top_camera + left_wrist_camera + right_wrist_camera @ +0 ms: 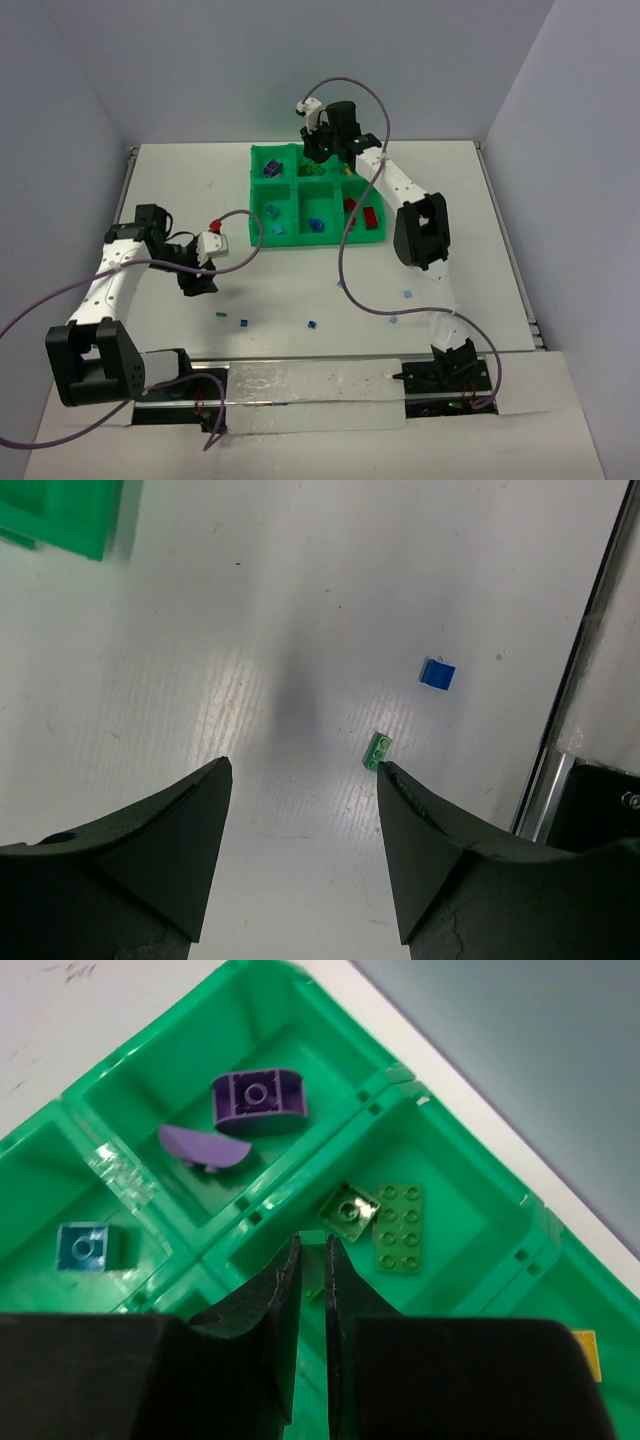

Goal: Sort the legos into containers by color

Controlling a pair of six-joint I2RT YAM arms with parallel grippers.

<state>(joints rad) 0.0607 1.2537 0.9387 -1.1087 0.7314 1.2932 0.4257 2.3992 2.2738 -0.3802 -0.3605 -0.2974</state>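
Observation:
The green tray has six compartments holding sorted legos. My right gripper hangs over the back middle compartment. In the right wrist view the right gripper has its jaws nearly together on what looks like a thin green lego, just above a green plate and a small green brick. My left gripper is open and empty over the table. In the left wrist view the left gripper has a small green lego just beyond its right fingertip and a blue lego farther off.
Purple bricks lie in the back left compartment and a light blue brick in the front left. Loose legos lie near the front: green, blue, blue, light blue. The table's metal edge rail is close by.

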